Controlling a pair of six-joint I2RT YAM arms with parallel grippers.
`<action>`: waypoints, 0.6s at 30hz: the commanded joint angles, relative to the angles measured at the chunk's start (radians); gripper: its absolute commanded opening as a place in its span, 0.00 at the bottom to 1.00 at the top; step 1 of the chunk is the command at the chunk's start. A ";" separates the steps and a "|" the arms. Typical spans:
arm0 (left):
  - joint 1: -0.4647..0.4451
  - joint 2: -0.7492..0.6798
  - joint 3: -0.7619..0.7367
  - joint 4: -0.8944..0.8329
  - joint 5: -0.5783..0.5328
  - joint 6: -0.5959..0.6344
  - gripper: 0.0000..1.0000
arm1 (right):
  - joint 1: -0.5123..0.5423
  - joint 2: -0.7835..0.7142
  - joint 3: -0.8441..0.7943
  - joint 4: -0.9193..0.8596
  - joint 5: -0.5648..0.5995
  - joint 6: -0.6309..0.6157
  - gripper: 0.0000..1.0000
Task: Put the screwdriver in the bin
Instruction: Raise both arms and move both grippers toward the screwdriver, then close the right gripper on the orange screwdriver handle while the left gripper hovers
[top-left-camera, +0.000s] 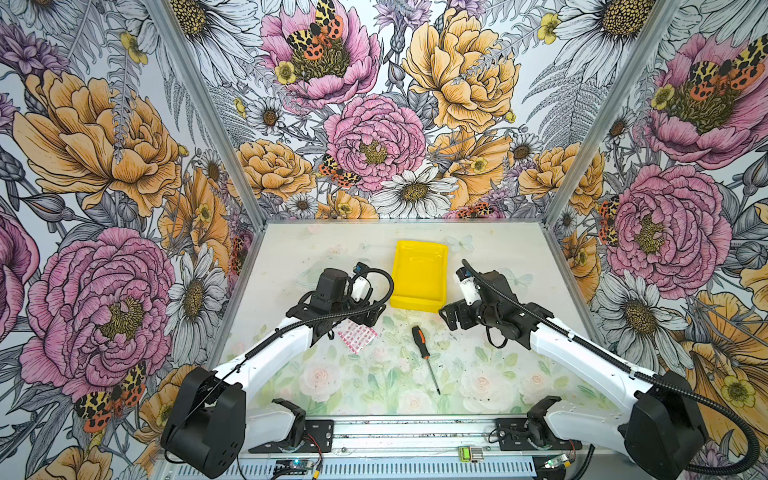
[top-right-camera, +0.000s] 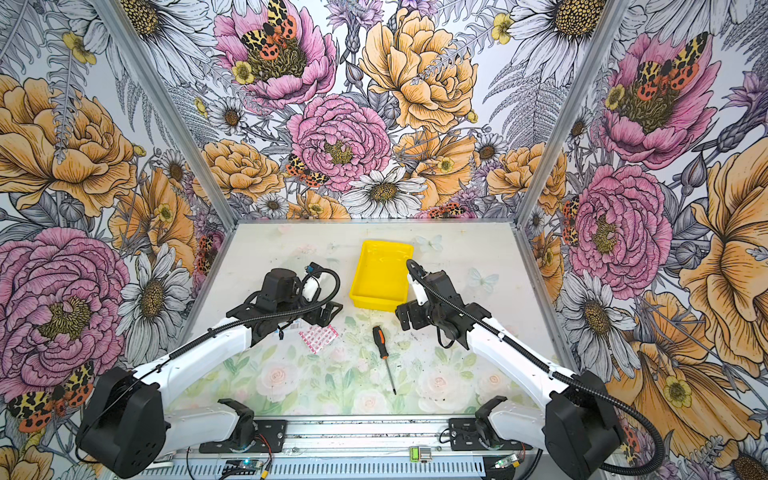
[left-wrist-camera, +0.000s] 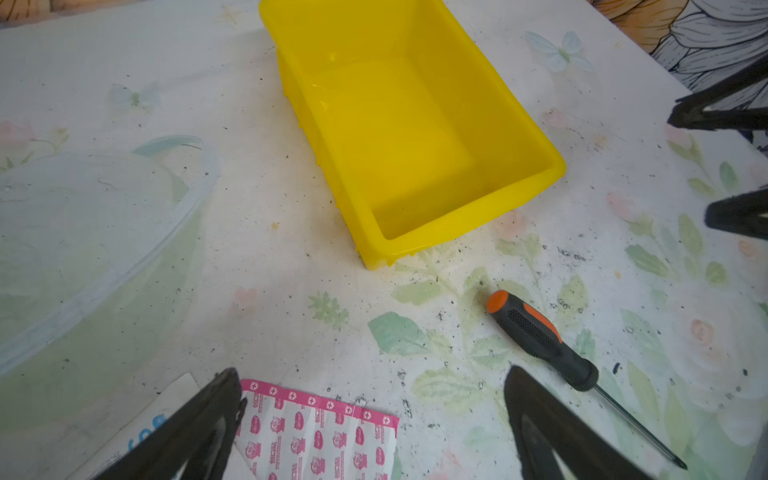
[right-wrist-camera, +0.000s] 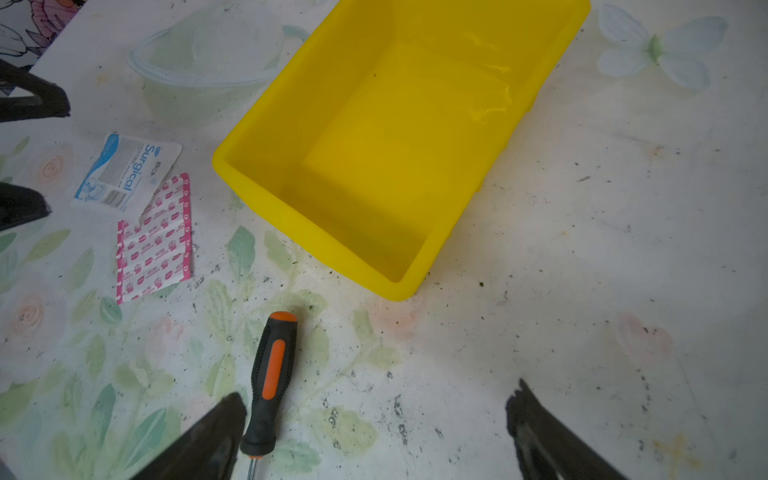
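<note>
The screwdriver (top-left-camera: 424, 355) is lying flat on the bench (top-left-camera: 291, 257), out in the open and held by nothing. Its black-and-orange handle is pointing toward the bin (top-left-camera: 415, 304) and its thin shaft is running back toward the robot's base. It is resting just short of the bin's near wall, not touching it, and the bin is sitting empty.

The right pincer (top-left-camera: 446, 318) is hanging with its fingers spread wide apart, gripping nothing. In both top views it is sitting to the right of the handle's end, close by but with bare bench showing between them. In the right wrist view the handle (right-wrist-camera: 270, 374) is showing just inside one finger (right-wrist-camera: 220, 428), at the edge of the gap and not centred in it.

The left pincer (top-left-camera: 371, 318) is also standing apart and empty, on the other side of the screwdriver and farther from it. It is hovering over a pink bandage strip (top-left-camera: 356, 336) that is partly overlapping a white packet (right-wrist-camera: 124, 172).
</note>
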 joint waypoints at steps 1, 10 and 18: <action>-0.051 -0.039 -0.024 -0.050 -0.035 0.110 0.99 | 0.042 0.030 0.025 -0.034 -0.040 -0.034 1.00; -0.225 -0.118 -0.063 -0.078 -0.115 0.112 0.99 | 0.154 0.136 0.051 -0.042 -0.034 -0.021 0.99; -0.391 -0.256 -0.080 -0.110 -0.229 0.055 0.99 | 0.189 0.193 0.031 -0.013 -0.029 0.038 0.96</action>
